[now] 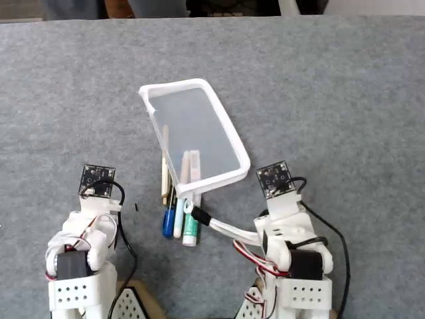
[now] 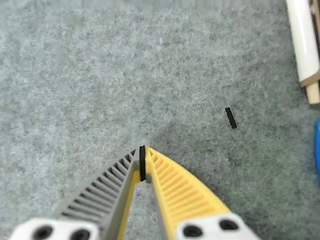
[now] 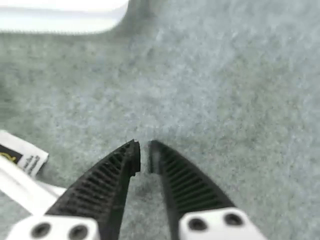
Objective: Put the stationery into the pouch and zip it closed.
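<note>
The translucent pouch [image 1: 196, 126] with a white zip edge lies at the table's middle, its near end by the stationery. A wooden pencil [image 1: 165, 178], a blue pen [image 1: 169, 222], a white pen [image 1: 178, 216] and a green-tipped marker [image 1: 191, 229] lie at that end, partly overlapped by the pouch. A white strap [image 1: 222, 228] trails from the pouch corner towards the right arm [image 1: 285, 226]. My left gripper [image 2: 142, 164] is shut and empty over bare cloth, left of the pens [image 2: 305, 40]. My right gripper [image 3: 144, 157] is slightly open and empty, near the pouch edge [image 3: 65, 15].
Grey cloth [image 1: 332, 80] covers the whole table. A small black piece [image 2: 230, 118] lies on the cloth between the left arm [image 1: 93, 219] and the pens. A white label [image 3: 22, 156] on the strap lies beside the right gripper.
</note>
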`<move>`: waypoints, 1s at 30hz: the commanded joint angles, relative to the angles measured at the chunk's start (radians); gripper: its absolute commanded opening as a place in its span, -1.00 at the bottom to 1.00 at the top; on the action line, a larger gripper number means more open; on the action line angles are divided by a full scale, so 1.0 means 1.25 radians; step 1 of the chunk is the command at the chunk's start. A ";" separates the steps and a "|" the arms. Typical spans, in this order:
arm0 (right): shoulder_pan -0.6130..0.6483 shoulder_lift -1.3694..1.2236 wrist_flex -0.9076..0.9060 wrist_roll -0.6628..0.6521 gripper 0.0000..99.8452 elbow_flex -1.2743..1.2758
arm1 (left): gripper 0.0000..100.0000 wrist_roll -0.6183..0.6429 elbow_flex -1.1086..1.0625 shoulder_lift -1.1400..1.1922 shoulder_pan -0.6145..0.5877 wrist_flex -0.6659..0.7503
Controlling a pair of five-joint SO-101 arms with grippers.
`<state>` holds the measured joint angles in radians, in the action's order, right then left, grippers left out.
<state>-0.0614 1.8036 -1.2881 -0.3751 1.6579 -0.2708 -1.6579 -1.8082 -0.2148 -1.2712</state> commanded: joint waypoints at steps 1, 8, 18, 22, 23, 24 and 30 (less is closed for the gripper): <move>-0.015 0.035 0.026 -0.042 -0.68 -0.026 | -0.78 -0.006 0.057 -0.001 0.014 -0.027; -0.053 -0.159 0.055 -0.104 -0.73 -0.231 | -0.75 -0.009 0.129 0.036 0.013 -0.025; -0.052 -0.889 -0.212 -0.091 -0.73 -0.762 | -0.75 -0.004 0.406 0.592 0.018 0.032; 0.045 -0.956 -0.218 -0.099 -0.73 -0.754 | -0.80 -0.004 0.370 0.766 0.020 0.101; 0.104 -0.952 -0.218 -0.099 -0.73 -0.740 | -0.85 -0.004 0.348 0.781 0.020 0.131; 0.176 -0.948 -0.218 -0.099 -0.73 -0.726 | -0.90 -0.004 0.323 0.784 0.020 0.161; 0.563 -0.967 -0.200 -0.032 -0.57 -0.703 | -0.86 -0.004 0.267 0.786 0.012 0.223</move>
<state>0.4327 0.6053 -1.5505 -0.4687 0.7940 -0.2754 -1.3341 -0.8309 -0.1995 -1.0165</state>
